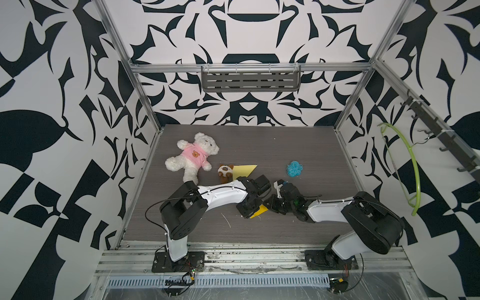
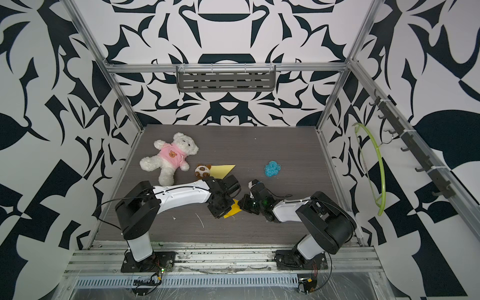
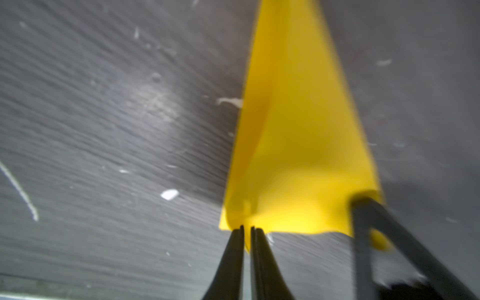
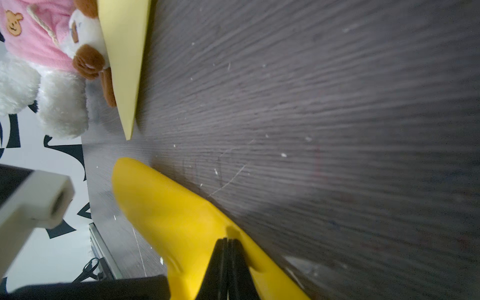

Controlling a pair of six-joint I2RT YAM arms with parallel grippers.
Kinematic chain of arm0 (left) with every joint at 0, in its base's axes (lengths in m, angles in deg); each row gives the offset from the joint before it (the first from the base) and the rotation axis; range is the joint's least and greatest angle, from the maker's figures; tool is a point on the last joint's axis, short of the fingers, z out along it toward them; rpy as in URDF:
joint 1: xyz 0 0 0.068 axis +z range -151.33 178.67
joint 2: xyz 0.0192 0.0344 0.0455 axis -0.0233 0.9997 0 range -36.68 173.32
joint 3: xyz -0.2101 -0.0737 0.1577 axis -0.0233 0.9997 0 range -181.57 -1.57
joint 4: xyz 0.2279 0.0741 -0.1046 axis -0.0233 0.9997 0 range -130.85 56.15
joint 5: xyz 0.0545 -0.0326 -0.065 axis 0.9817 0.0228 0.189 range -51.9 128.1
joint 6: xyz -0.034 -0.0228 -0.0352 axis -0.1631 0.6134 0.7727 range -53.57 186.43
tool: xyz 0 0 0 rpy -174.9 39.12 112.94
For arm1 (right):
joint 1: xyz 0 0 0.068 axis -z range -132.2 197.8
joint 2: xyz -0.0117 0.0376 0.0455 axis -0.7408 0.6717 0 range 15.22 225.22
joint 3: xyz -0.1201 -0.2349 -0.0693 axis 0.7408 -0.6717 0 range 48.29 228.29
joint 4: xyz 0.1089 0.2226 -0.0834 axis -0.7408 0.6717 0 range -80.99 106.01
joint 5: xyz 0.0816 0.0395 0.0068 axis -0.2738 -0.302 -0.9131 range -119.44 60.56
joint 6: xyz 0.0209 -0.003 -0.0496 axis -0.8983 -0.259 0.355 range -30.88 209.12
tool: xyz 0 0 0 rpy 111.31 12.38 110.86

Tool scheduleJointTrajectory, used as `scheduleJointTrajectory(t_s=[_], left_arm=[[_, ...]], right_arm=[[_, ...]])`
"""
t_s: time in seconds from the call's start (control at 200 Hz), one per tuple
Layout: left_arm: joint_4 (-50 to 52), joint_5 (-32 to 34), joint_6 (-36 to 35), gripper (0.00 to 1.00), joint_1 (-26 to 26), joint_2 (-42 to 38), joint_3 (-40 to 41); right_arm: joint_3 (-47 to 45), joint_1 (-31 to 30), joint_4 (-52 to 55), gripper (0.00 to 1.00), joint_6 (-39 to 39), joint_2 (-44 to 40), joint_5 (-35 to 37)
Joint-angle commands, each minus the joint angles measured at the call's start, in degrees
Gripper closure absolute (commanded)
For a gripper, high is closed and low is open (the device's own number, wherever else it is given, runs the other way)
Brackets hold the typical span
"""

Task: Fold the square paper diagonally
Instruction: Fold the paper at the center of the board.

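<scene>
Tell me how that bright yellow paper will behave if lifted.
Probably floppy: the bright yellow paper bows into a curve where the right gripper pinches it. Likely very light, being a thin sheet. Looks smooth, so might slip.

The dark wood-grain table (image 1: 298, 145) is scuffed and flecked with white scraps. A yellow square paper (image 1: 259, 211) sits bowed between the left gripper (image 3: 247, 230) and the right gripper (image 4: 227, 240). Beyond the left gripper lies a paler folded paper (image 1: 244, 170), up against a small brown-and-white plush (image 1: 225, 172), with a white teddy bear (image 1: 193, 155) just past that. Beyond the right gripper sits a blue tangle (image 1: 294, 168).
</scene>
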Motion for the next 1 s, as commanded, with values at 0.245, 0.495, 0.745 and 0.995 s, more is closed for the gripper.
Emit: scheduleJointTrajectory(t_s=[0.245,0.495,0.745,0.995], left_arm=[[-17.16,0.93,-10.24,0.82,5.85,-12.35,6.89],[-33.95,-9.96,-14.55,0.87,5.29,-2.87,8.08],[-29.97,-6.01,-19.16,0.89,5.18,-1.56,11.05],[-32.45,-4.11,-21.12,0.89,6.39,0.32,13.95]], right_arm=[[-0.58,0.16,5.51,0.93,1.74,-0.43,2.40],[-0.30,0.08,6.32,0.93,1.91,-0.47,2.49],[-0.37,-0.01,6.67,0.93,1.91,-1.00,3.08],[-0.32,-0.10,6.73,0.93,1.96,-0.98,3.08]])
